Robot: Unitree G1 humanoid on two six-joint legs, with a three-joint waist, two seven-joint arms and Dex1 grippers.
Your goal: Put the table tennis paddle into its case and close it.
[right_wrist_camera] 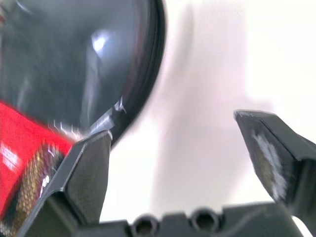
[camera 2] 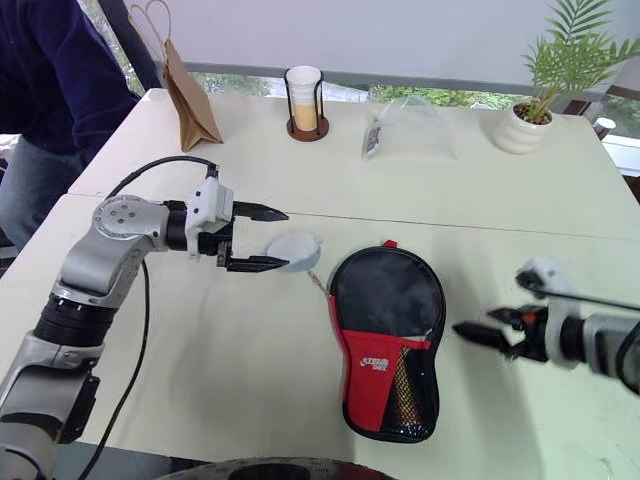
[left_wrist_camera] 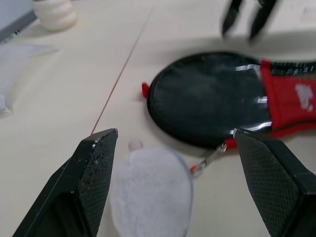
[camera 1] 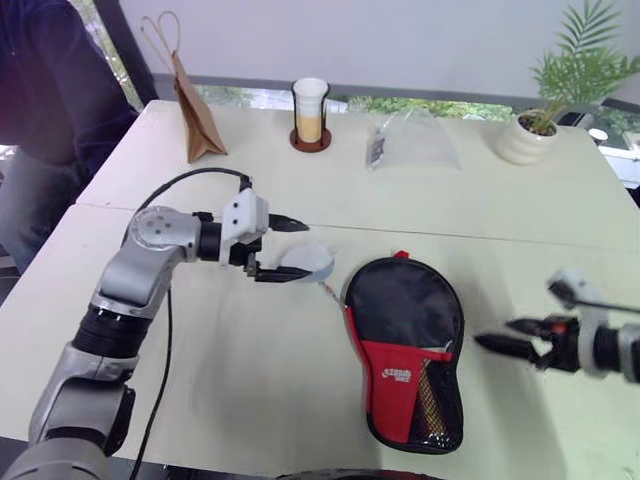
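The case (camera 1: 407,350) lies flat on the counter (camera 1: 240,370) between the two arms, and the paddle seems to be inside it, though this is hard to see. The left claw (camera 1: 290,248) hovers with fingers apart above a white fluffy pad (camera 1: 310,260). The right claw (camera 1: 500,335) stands with fingers apart beside the case, holding nothing.

Bright, even daylight; right wrist view motion-blurred, glare apparently on the case (right_wrist_camera: 74,64).

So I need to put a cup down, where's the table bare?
Bare: the near stretch between the left arm and the case, and mid-table beyond the case. Crowded: the far edge, with paper bag, cup holder, clear bag, plant.
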